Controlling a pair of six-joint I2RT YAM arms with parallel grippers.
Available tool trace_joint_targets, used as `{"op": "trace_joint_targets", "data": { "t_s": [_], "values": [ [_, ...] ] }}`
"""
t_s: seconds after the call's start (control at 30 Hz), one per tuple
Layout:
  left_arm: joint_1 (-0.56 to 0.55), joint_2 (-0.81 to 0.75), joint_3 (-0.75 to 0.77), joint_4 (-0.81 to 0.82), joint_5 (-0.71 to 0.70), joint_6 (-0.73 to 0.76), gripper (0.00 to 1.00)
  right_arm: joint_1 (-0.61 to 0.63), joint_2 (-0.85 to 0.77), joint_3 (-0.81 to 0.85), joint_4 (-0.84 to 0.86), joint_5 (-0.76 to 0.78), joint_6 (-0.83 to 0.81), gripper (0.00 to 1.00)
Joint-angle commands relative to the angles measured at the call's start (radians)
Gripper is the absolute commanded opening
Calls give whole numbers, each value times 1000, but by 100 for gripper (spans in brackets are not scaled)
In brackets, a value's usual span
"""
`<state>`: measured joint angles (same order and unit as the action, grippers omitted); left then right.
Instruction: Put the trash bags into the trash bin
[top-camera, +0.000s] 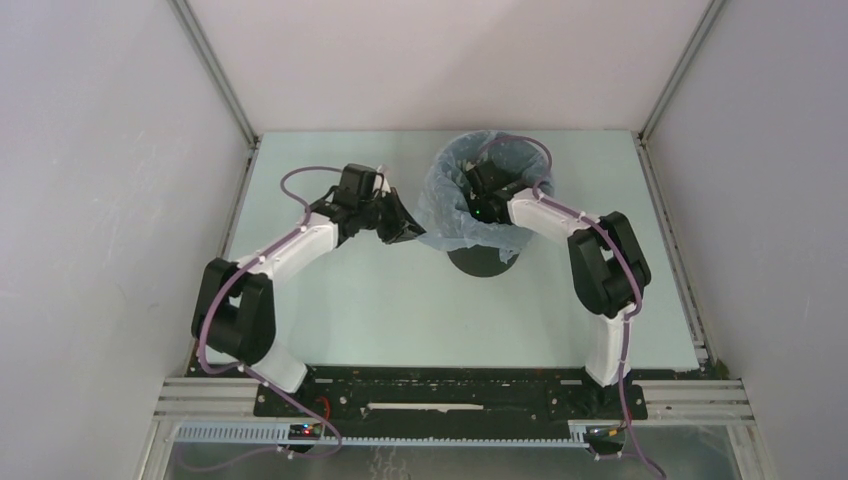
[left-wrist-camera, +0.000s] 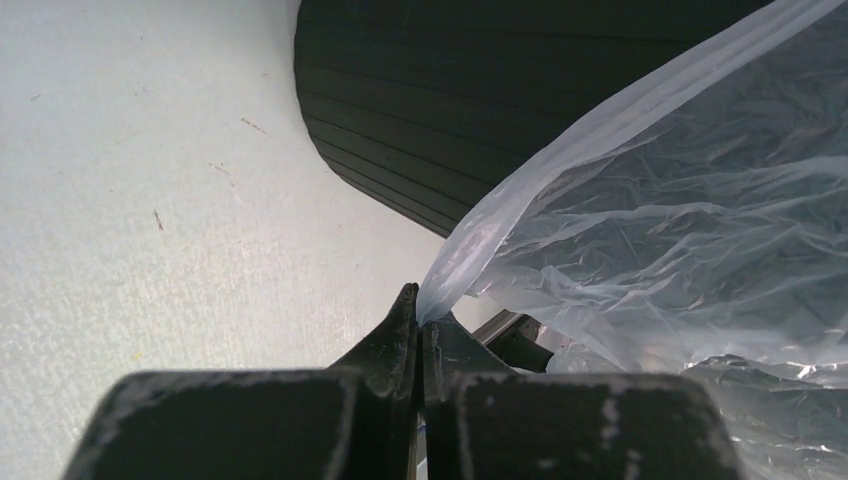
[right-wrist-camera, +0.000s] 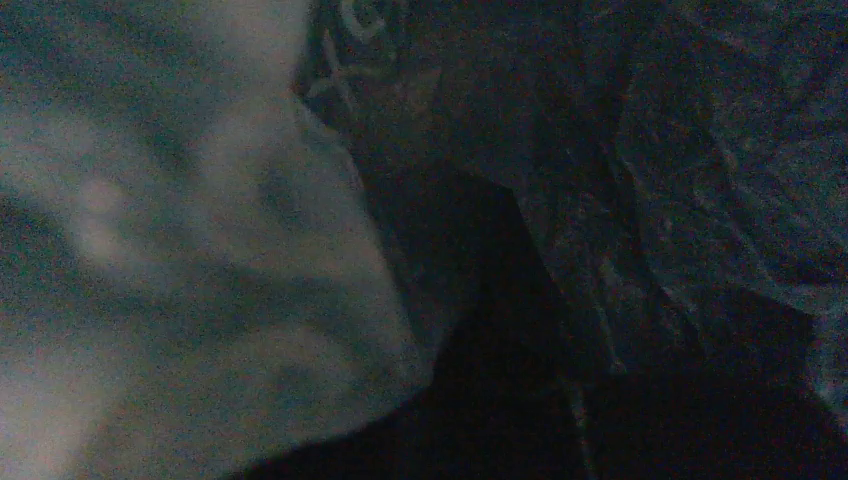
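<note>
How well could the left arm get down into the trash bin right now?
Probably not. The right arm is plunged into the trash bin and fills its bag-lined mouth. The left pincer is beside the bin, shut on the edge of the trash bag, so it would need to let go first.

Bin mouth: obstructed by the right gripper (top-camera: 485, 187) reaching inside the trash bin (top-camera: 484, 264) and by the trash bag (top-camera: 437, 205) draped over the rim. Left flank: taken by the left gripper (top-camera: 411, 235) pinching the film. Passage remains over the near table (top-camera: 400, 320) between both arms
</note>
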<state>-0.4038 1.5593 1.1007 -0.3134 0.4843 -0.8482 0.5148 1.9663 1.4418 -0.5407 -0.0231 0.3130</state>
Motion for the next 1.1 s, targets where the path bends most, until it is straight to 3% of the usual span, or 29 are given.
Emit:
{"op": "trace_joint_targets", "data": {
  "t_s": [0.0,0.23,0.67,0.9,1.07],
  "values": [
    [-5,18,81,13,25,-2,0,7,93,-15,119,17,29,30],
    [-5,14,93,11,32,-3,1,3,82,-21,119,-5,14,45],
    [-3,-18,70,-15,9,29,1,-23,-187,173,-232,-77,8,61],
    [-3,-28,59,-16,4,31,1,-35,-280,249,-307,-80,-14,63],
    [-3,-37,51,-16,3,29,0,-92,-348,201,-315,16,-83,54]
  ]
}}
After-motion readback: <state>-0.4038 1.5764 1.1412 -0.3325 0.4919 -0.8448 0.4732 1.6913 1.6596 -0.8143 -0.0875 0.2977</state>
